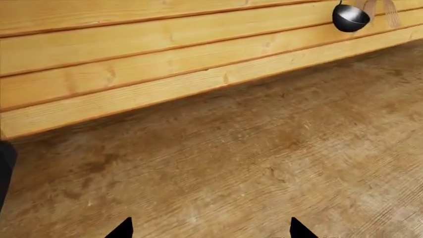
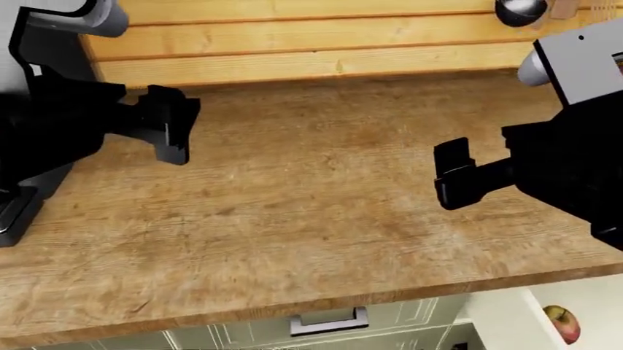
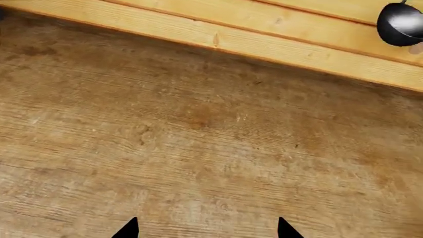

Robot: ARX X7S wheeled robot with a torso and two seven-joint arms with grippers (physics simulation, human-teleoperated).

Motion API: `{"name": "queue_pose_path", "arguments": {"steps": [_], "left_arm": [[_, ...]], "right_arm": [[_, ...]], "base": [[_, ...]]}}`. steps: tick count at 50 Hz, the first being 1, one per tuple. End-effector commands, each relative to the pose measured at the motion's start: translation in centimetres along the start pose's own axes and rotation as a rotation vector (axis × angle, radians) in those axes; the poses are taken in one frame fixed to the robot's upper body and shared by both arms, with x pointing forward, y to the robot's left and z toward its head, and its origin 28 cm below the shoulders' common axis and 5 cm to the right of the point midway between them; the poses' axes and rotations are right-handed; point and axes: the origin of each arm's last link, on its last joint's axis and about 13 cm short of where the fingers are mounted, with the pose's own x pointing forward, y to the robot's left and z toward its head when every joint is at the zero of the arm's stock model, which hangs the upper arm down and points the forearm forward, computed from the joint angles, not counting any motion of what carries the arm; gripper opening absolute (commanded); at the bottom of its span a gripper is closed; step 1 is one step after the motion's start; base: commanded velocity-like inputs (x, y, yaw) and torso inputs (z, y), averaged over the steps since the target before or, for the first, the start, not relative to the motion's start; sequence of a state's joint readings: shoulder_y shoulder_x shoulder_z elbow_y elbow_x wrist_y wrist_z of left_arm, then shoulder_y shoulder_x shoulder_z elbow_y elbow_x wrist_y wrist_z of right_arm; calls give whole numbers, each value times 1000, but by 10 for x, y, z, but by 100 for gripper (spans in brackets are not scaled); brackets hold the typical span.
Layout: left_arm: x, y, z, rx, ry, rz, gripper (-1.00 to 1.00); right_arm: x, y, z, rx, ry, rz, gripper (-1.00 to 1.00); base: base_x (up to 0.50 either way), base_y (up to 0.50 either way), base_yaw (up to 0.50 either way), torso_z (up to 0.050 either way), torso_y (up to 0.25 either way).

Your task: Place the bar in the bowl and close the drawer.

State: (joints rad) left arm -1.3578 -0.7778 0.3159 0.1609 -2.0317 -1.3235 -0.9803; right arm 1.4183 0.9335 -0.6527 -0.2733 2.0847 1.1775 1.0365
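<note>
Neither the bar nor the bowl shows in any view, so where they sit cannot be told. The drawer (image 2: pixel 584 306) appears only as a slice of white interior at about five o'clock in the head view, under the counter's front edge; it stands open, and a small red-yellow apple (image 2: pixel 562 324) lies in it. Just left of it, at six o'clock, a pale green cabinet front with a handle (image 2: pixel 329 321) peeks out below the wooden counter (image 2: pixel 311 211).

Judging by this, nothing of the task is done: the bar has yet to be found and picked up, the bowl located, and the drawer pushed in.

The left gripper (image 2: pixel 173 131) hangs above the counter at ten o'clock, the right gripper (image 2: pixel 456 175) at three o'clock. Both wrist views show two spread fingertips with bare wood between them, so each gripper is released and carries nothing. A dark ladle (image 2: pixel 519 10) hangs on the plank wall at one o'clock.
</note>
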Motion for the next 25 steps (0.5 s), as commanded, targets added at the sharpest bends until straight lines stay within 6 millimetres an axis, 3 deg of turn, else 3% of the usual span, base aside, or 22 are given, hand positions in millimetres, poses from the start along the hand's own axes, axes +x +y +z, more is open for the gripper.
{"name": "queue_pose_path", "arguments": {"steps": [1, 25], "left_arm": [[0, 0, 0, 1, 3, 0, 100], [-2, -1, 0, 9, 3, -3, 100]], "right_arm": [[-3, 1, -1, -6, -12, -14, 100], [-6, 0, 0, 3, -27, -14, 100]], "base": [[-116, 16, -500, 0, 0], [-89, 18, -500, 0, 0]]}}
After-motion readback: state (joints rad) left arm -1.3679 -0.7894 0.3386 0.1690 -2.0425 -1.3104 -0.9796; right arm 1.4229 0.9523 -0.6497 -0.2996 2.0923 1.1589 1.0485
